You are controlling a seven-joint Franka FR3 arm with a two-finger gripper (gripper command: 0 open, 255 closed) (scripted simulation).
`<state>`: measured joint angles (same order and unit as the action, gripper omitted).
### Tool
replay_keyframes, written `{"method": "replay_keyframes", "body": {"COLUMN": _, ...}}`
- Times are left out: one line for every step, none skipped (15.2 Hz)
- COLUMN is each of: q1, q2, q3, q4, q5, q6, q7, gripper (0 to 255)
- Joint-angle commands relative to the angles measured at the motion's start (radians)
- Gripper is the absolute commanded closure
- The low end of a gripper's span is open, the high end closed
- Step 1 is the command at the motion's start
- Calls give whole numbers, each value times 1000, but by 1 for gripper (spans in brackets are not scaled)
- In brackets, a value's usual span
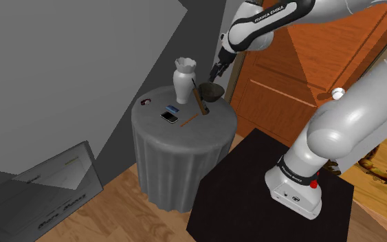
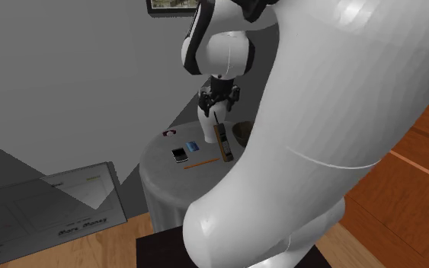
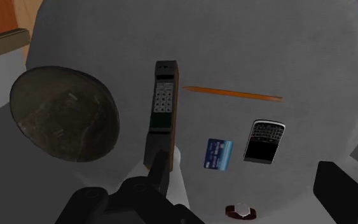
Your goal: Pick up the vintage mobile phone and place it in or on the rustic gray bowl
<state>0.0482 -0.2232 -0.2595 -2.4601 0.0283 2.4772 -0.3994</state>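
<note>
Gripper (image 1: pixel 216 71) first: it hangs over the far side of the round table (image 1: pixel 178 161) draped in grey cloth, and in the wrist view its fingers (image 3: pixel 346 191) stand well apart with nothing clasped between them. Reading the shoulder view from its left: a flat grey printed panel stands upright against the wall; on the tabletop a small red ring-shaped thing (image 1: pixel 146 102) lies near the edge, then a black keypad handset (image 1: pixel 169 117) with a blue card (image 1: pixel 173 108) just beside it, a white vase (image 1: pixel 184 78) standing upright behind them, and an orange pencil (image 1: pixel 189 119) in front. Next comes the vintage mobile phone (image 1: pixel 201 102), a long brown brick lying keypad-up on the cloth just past the vase, unheld, its antenna end toward the gripper. The dark, mottled grey bowl (image 1: pixel 212 91) rests on its other side, near but apart, a strip of cloth between them. An orange-brown door (image 1: pixel 302 69) and the black stand (image 1: pixel 253 192) close the right
</note>
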Motion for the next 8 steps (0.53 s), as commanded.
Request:
{"method": "replay_keyframes", "body": {"q1": 13, "q2": 89, "q3": -21, "q4": 41, "q5": 39, "q6": 58, "q7": -59, "gripper": 0}}
{"method": "replay_keyframes", "body": {"q1": 18, "q2": 131, "q3": -29, "q4": 60, "q5": 62, "q6": 83, "q7": -91, "gripper": 0}}
{"method": "replay_keyframes", "body": {"q1": 22, "q2": 173, "q3": -35, "q4": 81, "q5": 89, "q6": 106, "q7": -124, "gripper": 0}}
{"method": "replay_keyframes", "body": {"q1": 24, "q2": 215, "q3": -39, "q4": 104, "q5": 118, "q6": 127, "q7": -159, "gripper": 0}}
{"method": "replay_keyframes", "body": {"q1": 24, "q2": 257, "q3": -41, "q4": 128, "q5": 149, "q6": 147, "q7": -195, "gripper": 0}}
{"method": "replay_keyframes", "body": {"q1": 22, "q2": 299, "q3": -39, "q4": 154, "q5": 181, "q6": 164, "q7": -231, "gripper": 0}}
{"method": "replay_keyframes", "body": {"q1": 17, "q2": 341, "q3": -35, "q4": 181, "q5": 213, "q6": 179, "q7": -267, "gripper": 0}}
{"method": "replay_keyframes", "body": {"q1": 9, "q2": 383, "q3": -28, "q4": 210, "q5": 244, "q6": 193, "q7": -302, "gripper": 0}}
